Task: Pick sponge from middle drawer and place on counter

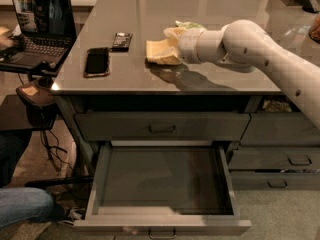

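The pale yellow sponge (161, 51) is at the tip of my gripper (175, 48), tilted and just over the grey counter (150, 4), with its shadow on the slab below. My gripper is opening around the sponge; my white arm reaches in from the right. The middle drawer (162, 219) stands pulled wide open below the counter, and its dark interior is empty.
A black phone (96, 61) and a small dark device (121, 40) lie on the counter to the left of the sponge. A green snack bag (187, 25) sits just behind my gripper. An open laptop (42, 14) stands on a side table at left. A person's leg (25, 206) is at bottom left.
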`<state>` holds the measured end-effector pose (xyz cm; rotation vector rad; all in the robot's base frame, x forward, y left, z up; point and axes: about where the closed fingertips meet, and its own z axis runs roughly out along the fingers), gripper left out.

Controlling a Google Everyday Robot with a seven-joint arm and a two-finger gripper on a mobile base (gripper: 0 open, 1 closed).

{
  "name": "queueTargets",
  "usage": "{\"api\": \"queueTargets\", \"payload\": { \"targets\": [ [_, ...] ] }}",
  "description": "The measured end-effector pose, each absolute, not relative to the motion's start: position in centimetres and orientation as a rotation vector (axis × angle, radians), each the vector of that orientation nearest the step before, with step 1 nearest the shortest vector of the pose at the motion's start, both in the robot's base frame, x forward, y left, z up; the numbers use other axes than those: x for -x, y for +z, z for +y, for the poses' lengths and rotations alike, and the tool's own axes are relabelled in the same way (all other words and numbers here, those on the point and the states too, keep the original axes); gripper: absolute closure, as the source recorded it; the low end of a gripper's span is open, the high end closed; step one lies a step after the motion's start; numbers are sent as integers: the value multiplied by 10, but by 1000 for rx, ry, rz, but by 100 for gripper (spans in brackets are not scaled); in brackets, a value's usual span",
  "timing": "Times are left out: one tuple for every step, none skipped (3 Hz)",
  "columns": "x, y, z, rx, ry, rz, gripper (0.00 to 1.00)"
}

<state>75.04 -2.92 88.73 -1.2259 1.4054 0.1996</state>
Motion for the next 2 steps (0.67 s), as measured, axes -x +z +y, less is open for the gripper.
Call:
{"api": "queueTargets", "payload": {
  "targets": [
    [-750,887,-29,1226,200,1405,0],
    [-750,887,-29,1226,200,1405,0]
  ]
}}
